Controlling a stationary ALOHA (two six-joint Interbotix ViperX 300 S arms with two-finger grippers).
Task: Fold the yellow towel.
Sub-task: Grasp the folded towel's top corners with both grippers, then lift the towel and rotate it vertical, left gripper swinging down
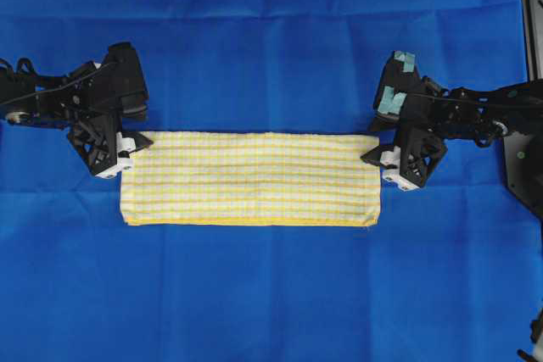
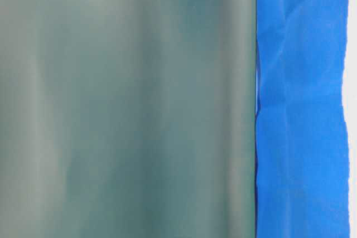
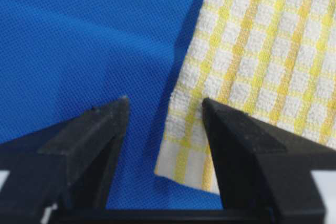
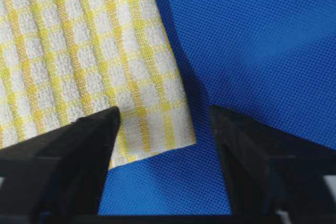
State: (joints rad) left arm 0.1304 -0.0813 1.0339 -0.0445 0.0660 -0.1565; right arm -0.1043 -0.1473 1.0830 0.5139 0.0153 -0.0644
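left gripper: sitting at the towel's upper left corner, jaws apart and straddling it, nothing clamped, looking set to pinch
yellow towel: lying flat as a long band mid blue cloth, seemingly folded once
right gripper: mirroring at the upper right corner, jaws apart around it, so both ends could be lifting together

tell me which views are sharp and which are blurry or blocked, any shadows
Overhead view: evenly lit and sharp, the yellow towel crisp on the blue cloth. Table-level view: mostly filled by a blurred grey-green surface, only a creased strip of blue at the right. Left wrist view: weave sharp, the left gripper fingers soft, a shadow beside the towel's edge. Right wrist view: the same around the right gripper.
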